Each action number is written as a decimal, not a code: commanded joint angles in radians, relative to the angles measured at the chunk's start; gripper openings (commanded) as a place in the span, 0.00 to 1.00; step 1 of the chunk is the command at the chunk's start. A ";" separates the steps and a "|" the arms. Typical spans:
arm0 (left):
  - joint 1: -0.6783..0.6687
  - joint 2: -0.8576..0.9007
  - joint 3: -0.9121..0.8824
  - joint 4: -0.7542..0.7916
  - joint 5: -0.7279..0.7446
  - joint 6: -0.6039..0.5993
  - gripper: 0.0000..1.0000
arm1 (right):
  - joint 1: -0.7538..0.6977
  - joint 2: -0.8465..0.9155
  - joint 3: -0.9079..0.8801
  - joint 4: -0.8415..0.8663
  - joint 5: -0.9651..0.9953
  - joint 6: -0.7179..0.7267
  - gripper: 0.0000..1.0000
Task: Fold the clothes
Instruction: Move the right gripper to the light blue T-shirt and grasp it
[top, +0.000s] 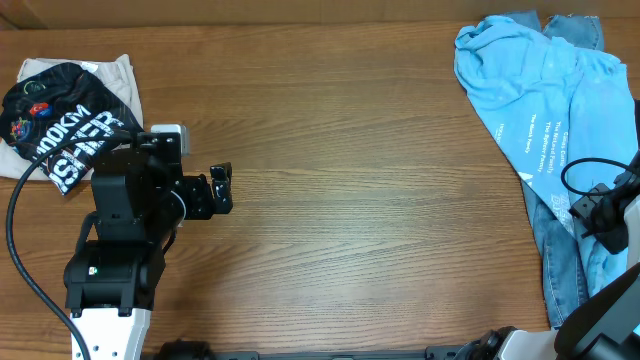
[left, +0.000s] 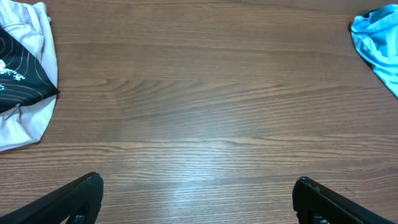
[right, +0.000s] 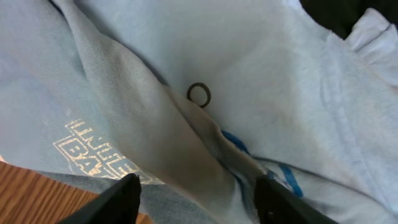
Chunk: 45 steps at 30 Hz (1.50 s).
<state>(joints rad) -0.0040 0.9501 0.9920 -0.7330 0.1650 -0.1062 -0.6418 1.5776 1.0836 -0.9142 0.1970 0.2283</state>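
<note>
1. Overhead: the tee (top: 535, 95) sits crumpled at the right end of the table (top: 350, 120). It lies partly on top of the jeans (top: 562, 265), with a small white print facing up. The black shirt (top: 60, 125) is over at the left end, well apart from it. My left arm is folded back on itself near that shirt, and the left pincer (top: 220, 188) points toward the middle over bare wood. My right arm comes in from the bottom right corner and reaches over the tee's lower part. The wrist hides the fingers from up here.

2. Left wrist: the left pincer (left: 198, 193) is released, with its fingers spread wide and nothing but wood between them. A bit of the black shirt (left: 18, 68) shows at the left edge and a corner of the tee (left: 373, 37) at the right.

3. Right wrist: the right pincer (right: 198, 199) is nose-down right on the tee (right: 249, 56), and a raised ridge of cloth runs down between the two fingers. Honestly can't tell whether I'm clamped on it or just straddling it. The print (right: 93, 152) is off to the left, and a sliver of wood shows in the bottom left corner.

4. Handling, my guess: it's thin cotton, so light, floppy and no stiffness at all. It'll sag and drag rather than lift flat, and it could tug the jeans along with it. A mid-panel ridge only bunches it up. I reckon a hem corner or shoulder seam is the better hold, pinching the tee layer only.
</note>
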 joint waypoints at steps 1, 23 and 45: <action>0.005 -0.003 0.030 0.005 0.012 -0.014 1.00 | -0.005 -0.003 0.029 0.013 0.031 0.001 0.63; 0.005 -0.003 0.030 0.011 0.012 -0.014 1.00 | -0.067 -0.003 0.043 -0.082 0.043 0.061 0.77; 0.005 -0.003 0.030 0.011 0.012 -0.014 1.00 | -0.098 -0.003 -0.031 -0.036 0.019 0.061 0.52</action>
<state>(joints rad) -0.0040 0.9501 0.9920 -0.7258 0.1654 -0.1062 -0.7250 1.5776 1.0691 -0.9581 0.2146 0.2867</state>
